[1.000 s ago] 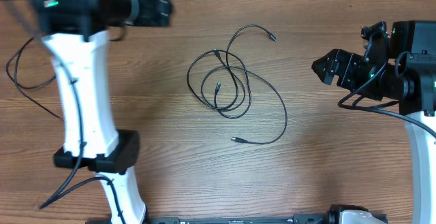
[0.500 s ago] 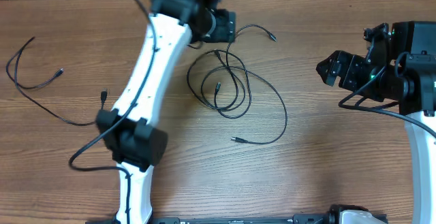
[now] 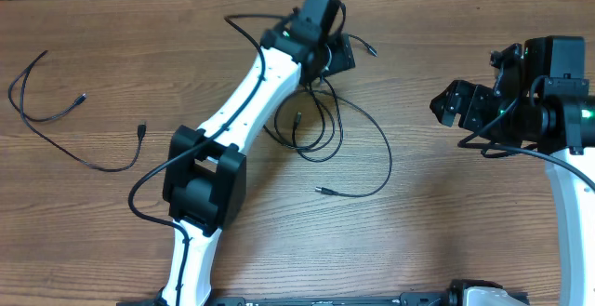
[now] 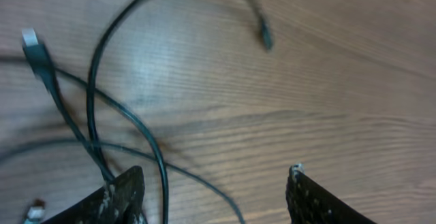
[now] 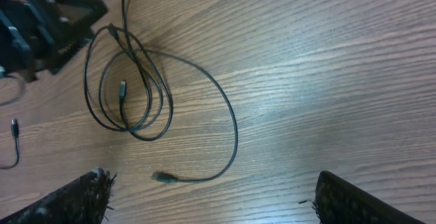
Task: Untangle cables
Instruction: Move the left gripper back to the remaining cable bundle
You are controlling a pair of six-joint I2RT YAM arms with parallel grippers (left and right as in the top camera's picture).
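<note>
Tangled cables [image 3: 316, 129] coiled, lower plug end [image 3: 323, 192] pointed 9 o'clock, left gripper [image 4: 212, 186] spread at their 12 o'clock, right gripper [image 5: 211, 183] spread

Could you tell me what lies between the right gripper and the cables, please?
Only bare table: in the overhead view, nothing sits between the open right gripper and the cables' outer loop.

Wooden table [image 3: 446, 250]; brown grain running lengthwise; bare surface.
</note>
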